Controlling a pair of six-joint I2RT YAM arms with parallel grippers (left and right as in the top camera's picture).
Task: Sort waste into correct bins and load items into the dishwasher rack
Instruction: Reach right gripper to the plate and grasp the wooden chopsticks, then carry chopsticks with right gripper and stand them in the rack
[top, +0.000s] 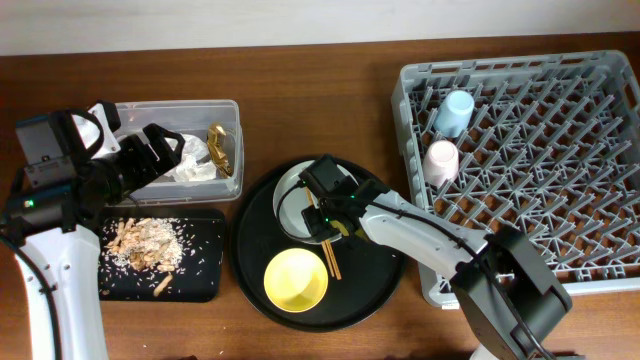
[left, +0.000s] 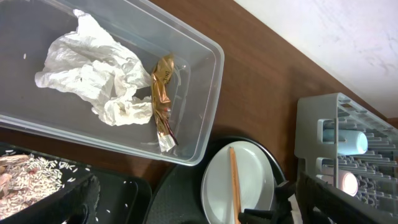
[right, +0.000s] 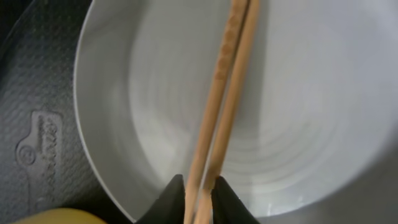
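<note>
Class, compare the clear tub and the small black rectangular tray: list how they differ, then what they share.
The clear tub is see-through and deep-walled; the black tray is opaque and shallow. The tub holds a white tissue and gold wrapper; the tray holds food scraps. Both are rectangular.

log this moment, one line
right gripper part open at chopsticks over plate | left gripper open above clear tub | pink cup, light-blue cup in dishwasher rack

Looks down into clear tub (left: 210, 93) holding crumpled tissue (left: 93, 71), with gold wrapper (left: 163, 99) touching its right edge. Lower right, catches chopsticks (left: 234, 180) lying across pale plate (left: 255, 174), near grey rack (left: 311, 130) holding blue cup (left: 353, 143).
</note>
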